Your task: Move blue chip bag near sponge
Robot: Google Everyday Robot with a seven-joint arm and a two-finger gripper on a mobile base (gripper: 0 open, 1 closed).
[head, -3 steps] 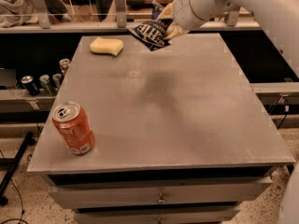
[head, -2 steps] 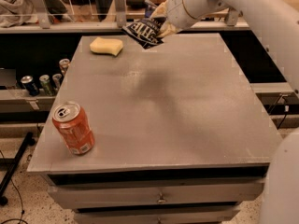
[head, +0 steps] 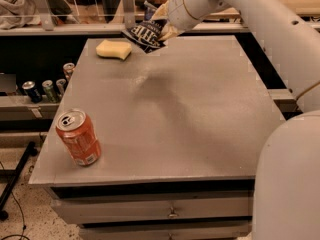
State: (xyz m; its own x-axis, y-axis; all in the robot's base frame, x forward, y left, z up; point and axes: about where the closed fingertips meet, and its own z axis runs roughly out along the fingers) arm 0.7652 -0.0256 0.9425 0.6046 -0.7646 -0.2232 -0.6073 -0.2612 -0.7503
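The blue chip bag (head: 145, 34), dark navy with white lettering, hangs tilted in the air over the table's far edge, just right of the sponge. My gripper (head: 161, 28) is shut on the bag's right side and holds it above the table. The sponge (head: 113, 49), a pale yellow block, lies on the grey table (head: 200, 109) near the far left corner. The bag's lower edge is close to the sponge but apart from it.
An orange can (head: 78, 137) stands near the table's front left corner. Several cans (head: 47, 87) sit on a lower shelf to the left. My white arm (head: 260, 29) stretches across the upper right, and a nearer part of it fills the lower right.
My gripper has carried the blue chip bag leftward along the far edge, closer to the sponge. The sponge and orange can have not moved.
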